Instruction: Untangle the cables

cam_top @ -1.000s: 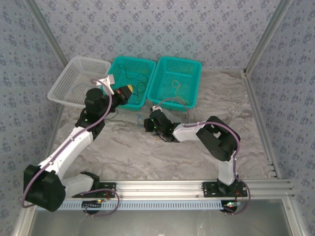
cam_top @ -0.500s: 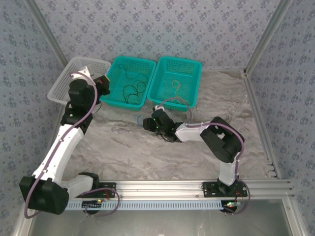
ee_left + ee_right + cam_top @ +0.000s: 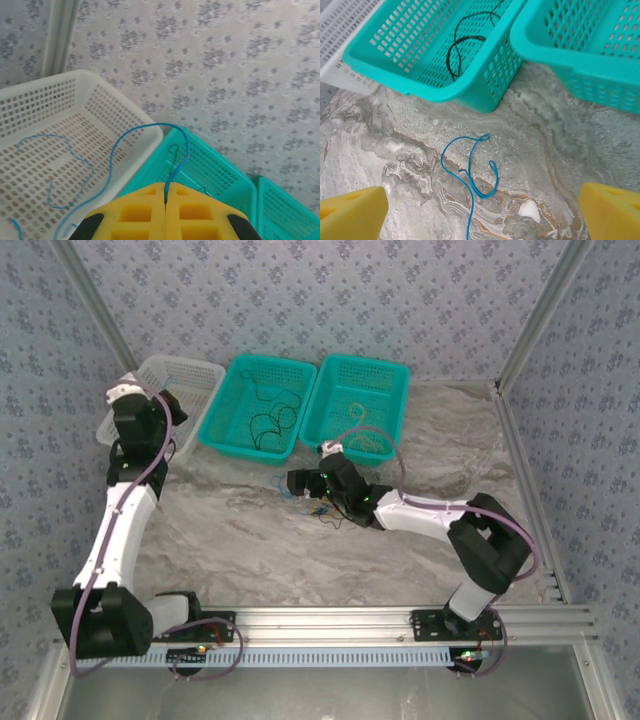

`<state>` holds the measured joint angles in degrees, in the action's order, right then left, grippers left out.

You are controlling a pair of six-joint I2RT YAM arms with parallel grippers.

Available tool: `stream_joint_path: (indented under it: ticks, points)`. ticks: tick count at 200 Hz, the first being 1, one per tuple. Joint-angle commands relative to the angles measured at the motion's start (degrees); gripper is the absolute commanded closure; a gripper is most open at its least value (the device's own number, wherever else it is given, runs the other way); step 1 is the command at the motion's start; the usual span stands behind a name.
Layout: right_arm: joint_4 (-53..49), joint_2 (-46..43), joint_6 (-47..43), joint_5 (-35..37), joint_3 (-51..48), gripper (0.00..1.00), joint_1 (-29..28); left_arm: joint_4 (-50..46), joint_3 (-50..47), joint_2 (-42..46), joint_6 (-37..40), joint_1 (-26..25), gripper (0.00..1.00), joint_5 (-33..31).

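- L gripper (image 3: 165,197): clamped on held blue cable (image 3: 150,127), above white basket (image 3: 75,75), 10 o'clock on table (image 3: 250,550).
- R gripper (image 3: 481,210): jaws wide over loose blue cable (image 3: 443,159), 6 o'clock of teal basket (image 3: 485,95).
- Tip: lower L inside the basket before release so tail clears rim.

Left jaws together, right jaws splayed.

I'm running a robot lab test cell: my left arm (image 3: 120,530) and right arm (image 3: 420,512) are bolted to an aluminium rail (image 3: 330,620) at the near edge of a marble-print bench (image 3: 250,540). Flower-patterned panels (image 3: 330,290) in metal posts (image 3: 532,325) wall it in, with plastic baskets (image 3: 245,447) at the back.
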<state>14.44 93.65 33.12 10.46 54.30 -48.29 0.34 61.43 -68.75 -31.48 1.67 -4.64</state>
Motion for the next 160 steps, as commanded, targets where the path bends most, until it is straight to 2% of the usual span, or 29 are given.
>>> stream_joint_path:
  ticks: [1, 42, 74, 95, 106, 110, 121, 133, 160]
  points:
    - [-3.09, -3.44, -1.75, 4.32, -1.48, 0.00, -0.15, 2.61, 3.16, -3.38, 0.38, 2.28, 1.00, -1.48]
    - [-4.53, -7.09, -0.89, 8.18, -3.71, 0.00, 0.04, 3.81, 7.06, -11.47, -0.91, 6.82, 1.00, -1.08]
    - [-6.09, -9.00, -0.87, 10.14, -4.95, 0.00, 0.04, 8.32, 7.62, -17.32, -1.34, 9.12, 1.00, 0.14]
    - [-6.24, -10.01, -0.70, 10.72, -5.92, 0.00, 0.02, 5.99, 10.26, -21.90, -1.53, 9.85, 1.00, -0.51]
    - [-6.50, -10.43, -0.67, 11.15, -6.22, 0.00, -0.04, 2.78, 12.51, -24.09, -1.65, 10.01, 0.82, -0.91]
    - [-6.69, -10.58, -0.61, 11.24, -6.25, 0.00, 0.02, 1.31, 13.45, -24.85, -1.73, 10.09, 0.71, -0.89]
    - [-7.04, -11.03, -0.68, 11.59, -6.27, 0.00, 0.04, -2.59, 16.07, -26.68, -1.91, 10.19, 0.30, -0.72]
    - [-7.29, -11.30, -0.83, 12.06, -6.45, 0.00, 0.02, -5.96, 18.05, -27.97, -2.41, 10.20, 0.03, -0.68]
    - [-8.08, -11.55, -1.18, 12.83, -6.45, 0.00, 0.10, -6.02, 17.61, -28.25, -3.05, 10.19, 0.01, 0.20]
